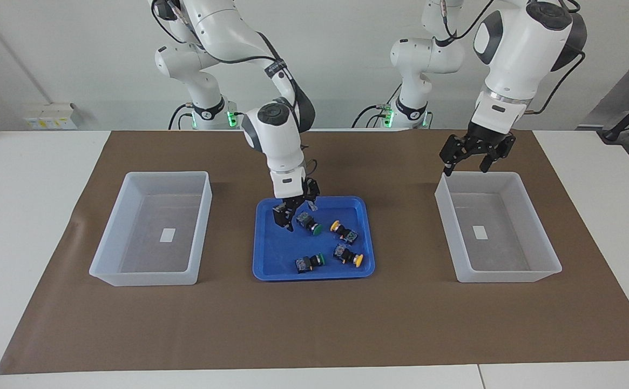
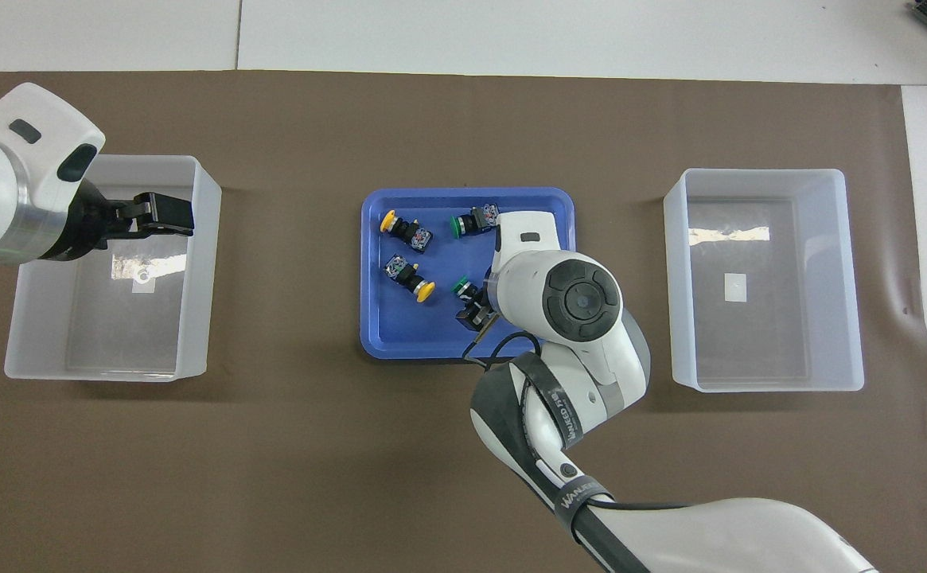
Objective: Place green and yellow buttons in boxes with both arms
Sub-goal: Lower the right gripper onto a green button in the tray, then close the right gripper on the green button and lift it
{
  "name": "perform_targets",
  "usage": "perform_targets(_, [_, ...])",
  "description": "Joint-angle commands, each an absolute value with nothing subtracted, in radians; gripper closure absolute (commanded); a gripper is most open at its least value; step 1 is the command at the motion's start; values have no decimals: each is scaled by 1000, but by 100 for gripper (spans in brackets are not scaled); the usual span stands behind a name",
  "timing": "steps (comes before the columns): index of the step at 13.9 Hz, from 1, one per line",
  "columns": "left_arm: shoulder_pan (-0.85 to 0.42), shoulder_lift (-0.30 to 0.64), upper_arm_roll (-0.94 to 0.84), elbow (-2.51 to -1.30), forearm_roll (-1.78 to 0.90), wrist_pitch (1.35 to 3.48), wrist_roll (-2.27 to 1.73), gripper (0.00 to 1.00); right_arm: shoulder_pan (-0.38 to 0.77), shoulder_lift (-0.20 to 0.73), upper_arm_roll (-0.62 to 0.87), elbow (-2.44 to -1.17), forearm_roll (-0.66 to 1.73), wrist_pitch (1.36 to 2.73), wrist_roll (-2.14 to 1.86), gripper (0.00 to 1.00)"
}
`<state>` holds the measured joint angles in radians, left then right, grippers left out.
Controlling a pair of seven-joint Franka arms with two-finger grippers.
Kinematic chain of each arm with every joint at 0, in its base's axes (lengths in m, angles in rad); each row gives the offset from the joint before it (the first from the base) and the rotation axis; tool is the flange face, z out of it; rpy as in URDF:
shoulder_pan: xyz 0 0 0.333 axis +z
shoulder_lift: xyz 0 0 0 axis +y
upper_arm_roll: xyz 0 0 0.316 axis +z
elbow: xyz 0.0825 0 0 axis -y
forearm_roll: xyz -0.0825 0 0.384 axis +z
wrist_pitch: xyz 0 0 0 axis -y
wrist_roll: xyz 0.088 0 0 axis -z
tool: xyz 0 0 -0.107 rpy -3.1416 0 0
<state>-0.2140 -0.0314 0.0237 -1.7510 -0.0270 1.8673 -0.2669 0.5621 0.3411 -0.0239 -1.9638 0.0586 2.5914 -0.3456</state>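
Four buttons lie in the blue tray (image 1: 271, 254). One green button (image 1: 309, 222) (image 2: 465, 290) lies nearest the robots, a second green button (image 1: 309, 263) (image 2: 475, 220) farther out. Two yellow buttons (image 1: 343, 230) (image 1: 349, 255) lie toward the left arm's end, also seen from overhead (image 2: 407, 278) (image 2: 403, 229). My right gripper (image 1: 296, 213) (image 2: 473, 315) hangs open, low in the tray, right by the nearest green button's body; its own arm mostly hides it from overhead. My left gripper (image 1: 468, 161) (image 2: 177, 215) is open and holds nothing, up over one box (image 1: 479, 174) (image 2: 113, 157).
The other box (image 1: 166, 174) (image 2: 753, 171) stands at the right arm's end of the table, holding only a white label. Both boxes and the tray sit in a row on a brown mat (image 1: 314, 324). The right arm's forearm reaches over the tray's robot-side edge.
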Motion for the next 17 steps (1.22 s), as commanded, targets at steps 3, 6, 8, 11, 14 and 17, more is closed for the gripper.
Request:
perform_targets(3, [-215,-67,28,-1798,-31,1893,-259,0,586,393,-23,-1977,83,2671,-396,0])
perform_targets(6, [-221,-72,28,-1816,-28,1910,-258,0,583,417,-23,-1971,83,2749,-399,0])
perform_targets(8, [-222,-72,28,-1818,-26,1911,-258,0,586,429,-21,-1973,83,2781,-402,1])
perform_targets(11, [-222,-72,28,-1819,-26,1911,-258,0,584,430,-23,-1973,83,2770,-393,49])
perform_targets(14, [-222,-72,28,-1821,-25,1911,-256,0,586,423,-23,-1971,84,2743,-367,85])
perform_targets(17, [-222,-72,28,-1819,-25,1913,-256,0,586,410,-23,-1962,84,2703,-330,100])
